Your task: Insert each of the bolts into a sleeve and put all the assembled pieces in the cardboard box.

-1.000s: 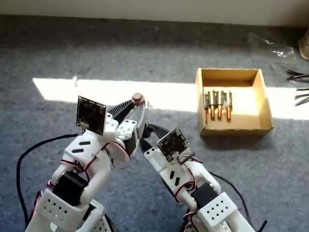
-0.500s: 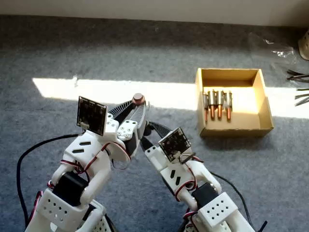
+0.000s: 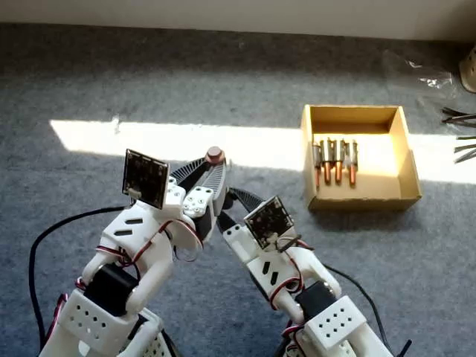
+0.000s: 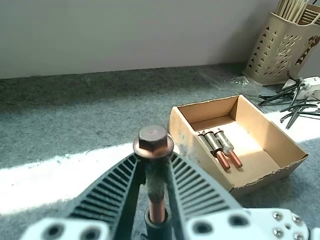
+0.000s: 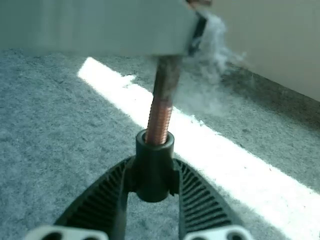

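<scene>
The left end effector (image 4: 153,159) is clamping the bolt (image 4: 153,141) just under its hex head, closed tight on the shank. The right end effector (image 5: 152,175) is gripping the black sleeve (image 5: 154,167) by its body, with the mouth turned toward the bolt. The bolt's tip is sitting inside the sleeve's mouth, and most of the threaded shank is showing bare between the two end effectors. The bolt's long axis is running nearly in line with the sleeve's bore, perhaps with a slight lean. The coming move looks to be the left end effector opening to let go of the bolt. Both are hanging above the carpet (image 3: 245,82), in front of the arms. The box (image 3: 306,160) is lying off to the right, nearer the right arm, and four finished pieces (image 3: 335,160) are lying side by side in it.
</scene>
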### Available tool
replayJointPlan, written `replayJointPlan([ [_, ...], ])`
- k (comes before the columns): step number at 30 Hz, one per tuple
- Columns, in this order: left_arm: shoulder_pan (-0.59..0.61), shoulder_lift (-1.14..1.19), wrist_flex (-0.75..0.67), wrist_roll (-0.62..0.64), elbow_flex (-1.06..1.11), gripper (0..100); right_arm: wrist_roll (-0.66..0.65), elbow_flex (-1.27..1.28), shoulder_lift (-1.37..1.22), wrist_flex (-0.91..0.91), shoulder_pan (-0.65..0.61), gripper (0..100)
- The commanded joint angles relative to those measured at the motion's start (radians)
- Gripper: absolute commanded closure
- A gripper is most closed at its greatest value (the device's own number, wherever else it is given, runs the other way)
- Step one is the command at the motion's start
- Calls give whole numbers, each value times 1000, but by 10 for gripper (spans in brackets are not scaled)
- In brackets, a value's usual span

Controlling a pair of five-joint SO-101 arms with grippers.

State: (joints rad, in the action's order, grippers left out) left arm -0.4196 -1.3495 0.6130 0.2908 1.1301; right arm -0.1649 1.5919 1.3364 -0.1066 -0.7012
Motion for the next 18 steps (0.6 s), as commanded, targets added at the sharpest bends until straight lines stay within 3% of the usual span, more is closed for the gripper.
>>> replayJointPlan([
  [1, 16, -12, -21, -11, -8, 947, -9, -21, 18, 30, 13, 994],
  [5, 54, -12, -23, -8, 4, 854, -9, -19, 18, 30, 13, 994],
  [18, 70, -12, -28, -8, 42, 850, -9, -19, 18, 30, 13, 994],
])
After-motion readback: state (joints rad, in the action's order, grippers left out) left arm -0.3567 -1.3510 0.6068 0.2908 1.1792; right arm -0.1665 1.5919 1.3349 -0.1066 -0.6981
